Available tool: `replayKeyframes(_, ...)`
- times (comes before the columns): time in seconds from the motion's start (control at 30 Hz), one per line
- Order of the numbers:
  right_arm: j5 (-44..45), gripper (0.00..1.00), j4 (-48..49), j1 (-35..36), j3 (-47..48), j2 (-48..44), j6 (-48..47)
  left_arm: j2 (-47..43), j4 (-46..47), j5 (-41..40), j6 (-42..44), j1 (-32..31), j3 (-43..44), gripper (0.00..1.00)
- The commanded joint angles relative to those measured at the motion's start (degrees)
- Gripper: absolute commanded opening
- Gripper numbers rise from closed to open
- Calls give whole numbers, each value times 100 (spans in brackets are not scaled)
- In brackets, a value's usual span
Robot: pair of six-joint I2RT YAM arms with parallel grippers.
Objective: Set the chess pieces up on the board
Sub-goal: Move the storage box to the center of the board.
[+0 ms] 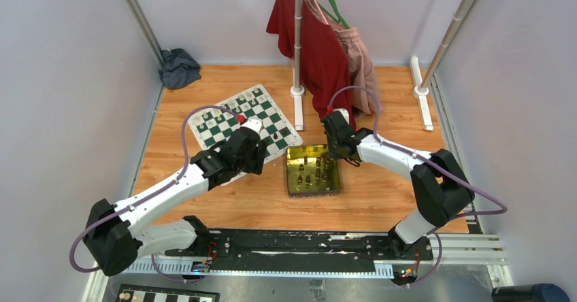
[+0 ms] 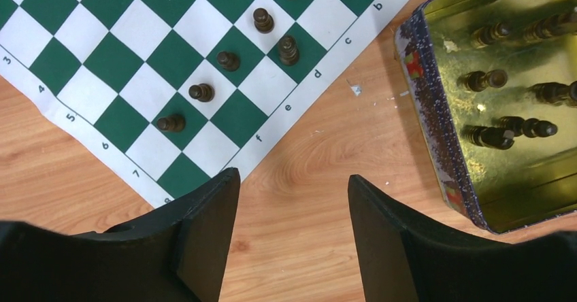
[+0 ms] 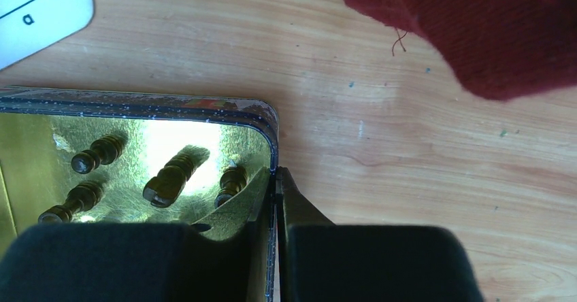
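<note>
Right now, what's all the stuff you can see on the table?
board: one, green and white, left side of the table.
pieces on the board: six in the left wrist view, dark brown, near its edge.
tin: one, gold, right of the board.
pieces in the tin: several, dark brown, inside it.
shirt: one, red, hanging at the back.
cloth: one, grey, far left corner.
left gripper: one, black, open, between board and tin.
right gripper: one, black, shut on the tin's wall.

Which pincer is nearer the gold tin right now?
Right. The right pincer is closed on the wall of the tin at a corner, one finger inside, one outside. The left pincer hangs open over the table, between the board and the tin.
</note>
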Motion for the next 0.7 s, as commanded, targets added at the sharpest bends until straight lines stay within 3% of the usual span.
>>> replayKeyframes(0.0,51,9,-125,-197,-118,-240,-93,156,137,36,144,-48,210,66)
replayKeyframes(0.23,34,13,-112,-230,-162,-294,-118,349,143,53,235,-87,407,68)
replayKeyframes(0.5,54,32,-224,-222,-105,-552,-270,521,123,55,327,-170,612,74)
replayKeyframes(0.67,86,36,-435,-220,-34,-813,-333,625,129,52,367,-261,727,78)
